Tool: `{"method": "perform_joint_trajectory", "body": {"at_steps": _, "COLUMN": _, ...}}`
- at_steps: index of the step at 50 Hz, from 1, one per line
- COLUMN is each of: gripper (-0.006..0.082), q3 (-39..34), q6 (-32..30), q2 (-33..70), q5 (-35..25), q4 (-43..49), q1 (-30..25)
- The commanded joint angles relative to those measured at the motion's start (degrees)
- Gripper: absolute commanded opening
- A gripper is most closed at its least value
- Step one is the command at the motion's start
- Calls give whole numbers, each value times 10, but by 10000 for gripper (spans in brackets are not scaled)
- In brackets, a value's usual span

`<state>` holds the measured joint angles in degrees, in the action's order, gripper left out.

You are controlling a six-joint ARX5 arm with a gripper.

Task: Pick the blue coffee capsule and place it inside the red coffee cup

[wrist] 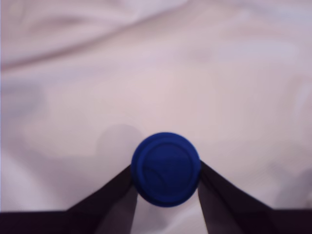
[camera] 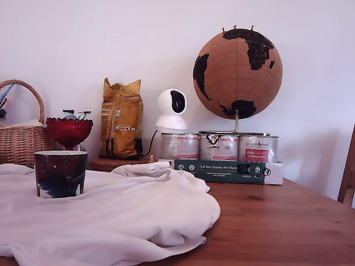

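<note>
In the wrist view the blue coffee capsule point(wrist: 165, 168) fills the space between my two dark fingers point(wrist: 119, 197), and my gripper point(wrist: 165, 185) is shut on it above the white cloth point(wrist: 156, 73). Its round flat face points at the camera and a faint shadow falls on the cloth beside it. The red coffee cup point(camera: 60, 173), dark maroon with blue-teal speckles and a pale rim, stands upright on the white cloth at the exterior view's left. Only a sliver of the arm shows at the exterior view's left edge, and the capsule does not show there.
A red glass pedestal bowl point(camera: 68, 131) and a wicker basket point(camera: 15, 132) stand behind the cup. Further back are a yellow bag point(camera: 121, 126), a white camera point(camera: 172, 111), three tins point(camera: 219, 146) on a box, and a globe point(camera: 238, 74). A wooden chair point(camera: 354, 170) is at the right edge.
</note>
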<state>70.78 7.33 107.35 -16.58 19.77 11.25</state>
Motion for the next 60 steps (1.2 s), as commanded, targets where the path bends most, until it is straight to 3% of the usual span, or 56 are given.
{"method": "perform_joint_trajectory", "body": {"at_steps": 1, "gripper": 115, "q3": -2, "q6": 2, "q2": -36, "q5": -11, "q4": 2, "q1": -21}}
{"method": "perform_joint_trajectory", "body": {"at_steps": 30, "gripper": 115, "q3": -2, "q6": 8, "q2": -107, "q5": -44, "q4": 65, "q1": -155}}
{"method": "perform_joint_trajectory", "body": {"at_steps": 51, "gripper": 118, "q3": -2, "q6": 8, "q2": -107, "q5": -31, "q4": 97, "q1": -183}}
{"method": "perform_joint_trajectory", "body": {"at_steps": 60, "gripper": 325, "q3": -2, "q6": 6, "q2": -107, "q5": -24, "q4": 111, "q1": -183}}
